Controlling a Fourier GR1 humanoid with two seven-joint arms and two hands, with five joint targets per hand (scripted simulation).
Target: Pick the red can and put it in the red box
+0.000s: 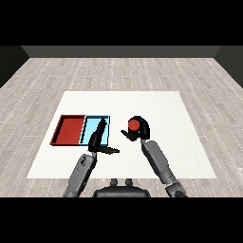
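- Curling round the red can (134, 125) at frame centre, the right hand (138, 131) holds it over the white table (166, 142).
- Left hand (98, 140) reaches, fingers straight, over the light blue tray (105, 119).
- Red tray (70, 130) lies centre-left, well apart from the can.
- No readable label shows.
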